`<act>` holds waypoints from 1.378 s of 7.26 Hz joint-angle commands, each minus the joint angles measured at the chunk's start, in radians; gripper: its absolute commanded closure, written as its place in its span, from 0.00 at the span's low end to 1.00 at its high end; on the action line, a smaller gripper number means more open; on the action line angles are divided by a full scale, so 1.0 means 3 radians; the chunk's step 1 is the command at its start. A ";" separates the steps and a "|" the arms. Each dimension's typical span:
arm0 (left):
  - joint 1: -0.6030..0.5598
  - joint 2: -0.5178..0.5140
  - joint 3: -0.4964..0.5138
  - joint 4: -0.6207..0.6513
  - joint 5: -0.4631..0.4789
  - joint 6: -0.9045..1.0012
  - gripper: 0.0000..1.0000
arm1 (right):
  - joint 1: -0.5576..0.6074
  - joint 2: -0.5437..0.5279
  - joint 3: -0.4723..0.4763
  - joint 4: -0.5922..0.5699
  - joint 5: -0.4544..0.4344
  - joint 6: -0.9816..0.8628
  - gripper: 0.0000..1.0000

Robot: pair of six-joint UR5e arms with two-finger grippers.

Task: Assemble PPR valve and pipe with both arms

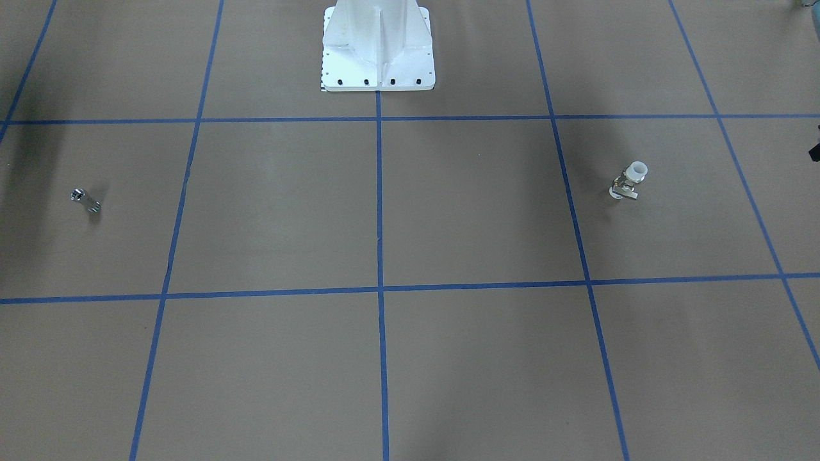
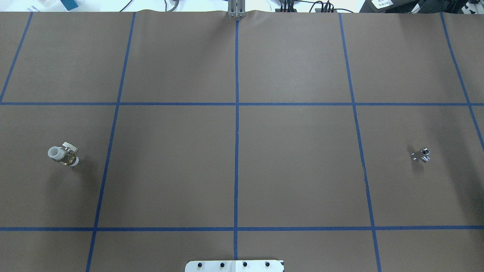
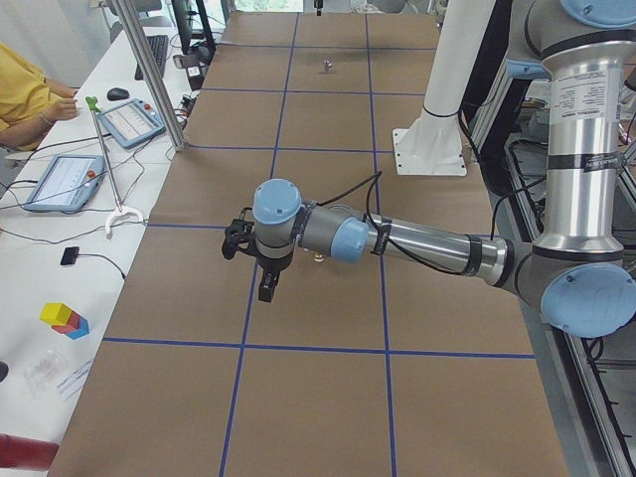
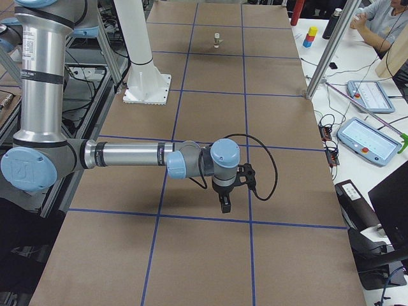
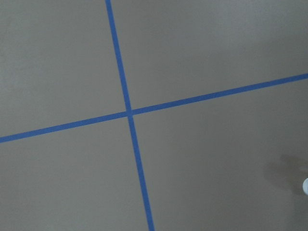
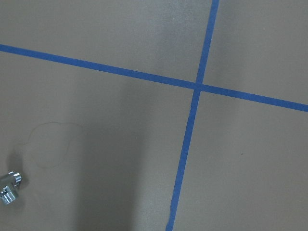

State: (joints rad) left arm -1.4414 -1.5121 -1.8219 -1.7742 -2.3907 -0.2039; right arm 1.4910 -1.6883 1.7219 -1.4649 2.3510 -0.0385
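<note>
The PPR valve, with a white socket end and a brass middle, lies on the brown table at the robot's left. It also shows in the front view, far off in the right side view, and as a white sliver at the edge of the left wrist view. The pipe, a tiny chrome stub, lies at the robot's right; it also shows in the other views. The left gripper and right gripper hang over the table near these parts. They show only in the side views, so I cannot tell whether they are open or shut.
The white bolted pedestal stands at the robot's edge of the table. Blue tape lines divide the brown surface into squares. Beyond the far edge is a desk with tablets, cables and an aluminium post, where operators sit.
</note>
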 commanded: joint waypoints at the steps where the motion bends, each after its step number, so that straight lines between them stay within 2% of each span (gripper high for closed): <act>1: 0.0415 -0.0021 -0.0042 -0.0619 -0.0023 -0.0890 0.00 | 0.0000 0.0003 -0.0003 0.0000 -0.0003 0.0001 0.00; 2: 0.0762 -0.0062 -0.0093 -0.0747 0.0017 -0.1315 0.00 | 0.0000 0.0008 -0.0003 0.0000 -0.0003 0.0001 0.00; 4: 0.1080 -0.0022 -0.0226 -0.0861 0.0160 -0.1620 0.00 | 0.0000 0.0008 -0.0013 0.0000 -0.0003 0.0001 0.00; 6: 0.1652 -0.0017 -0.0267 -0.0856 0.0700 -0.1815 0.00 | 0.0000 0.0008 -0.0013 0.0000 -0.0003 0.0001 0.00; 8: 0.1909 0.0029 -0.0263 -0.0841 0.0856 -0.1841 0.00 | 0.0000 0.0013 -0.0013 0.0000 -0.0003 0.0001 0.00; 10: 0.2037 0.0091 -0.0222 -0.0831 0.0861 -0.1831 0.00 | 0.0000 0.0023 -0.0018 -0.0010 -0.0003 0.0001 0.00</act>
State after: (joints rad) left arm -0.8604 -1.4961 -1.8980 -2.0249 -2.1382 -0.7545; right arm 1.4910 -1.6830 1.7171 -1.4663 2.3507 -0.0383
